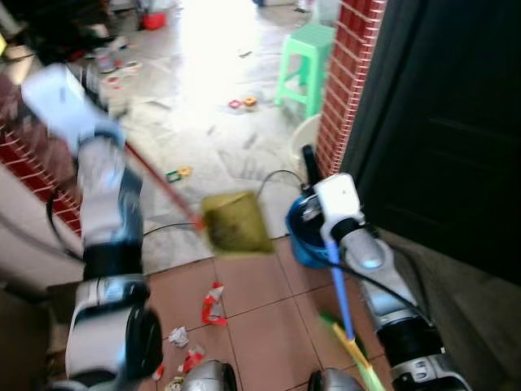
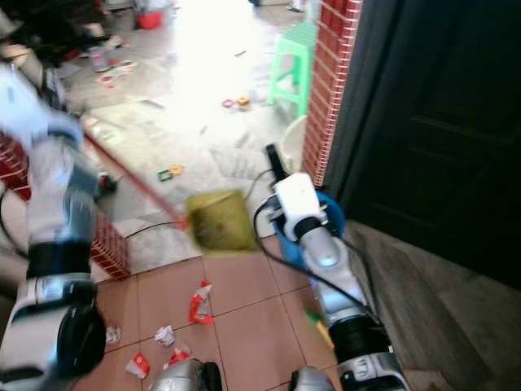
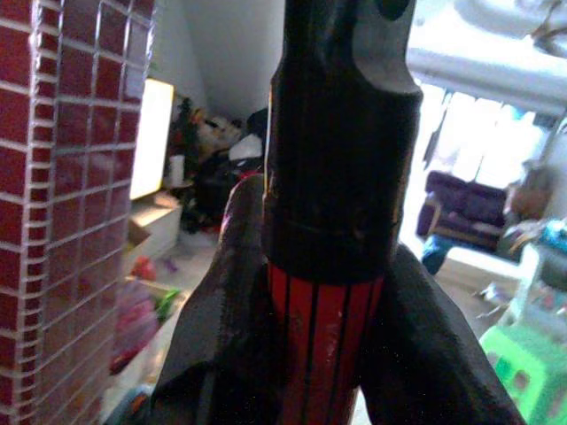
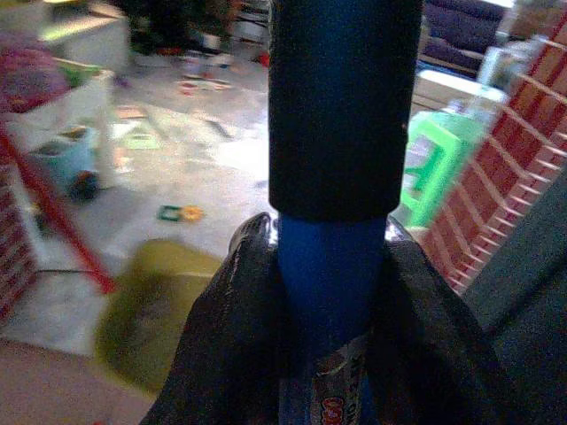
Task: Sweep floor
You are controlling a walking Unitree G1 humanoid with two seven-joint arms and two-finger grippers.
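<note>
My left gripper [image 3: 324, 301] is shut on the red, black-capped handle [image 1: 163, 186] of an olive dustpan [image 1: 236, 221]. The pan hangs blurred above the line where grey floor meets brown tiles. My right gripper [image 4: 330, 274] is shut on the blue broom handle [image 1: 339, 289], whose black top end [image 1: 309, 163] points up and away. The broom's green and yellow bristles [image 1: 355, 352] lie low beside my right arm. Red and white paper scraps [image 1: 213, 305] and crumpled white bits [image 1: 177, 336] lie on the brown tiles below the pan.
A red brick pillar [image 1: 346, 73] and a dark door [image 1: 448, 122] stand close on the right. A blue bucket [image 1: 303, 228] sits by the pillar's foot, behind my right arm. A green stool [image 1: 308, 61] and small toy rings [image 1: 242, 103] are farther off. A tall red-tiled pillar [image 2: 110, 240] is on the left.
</note>
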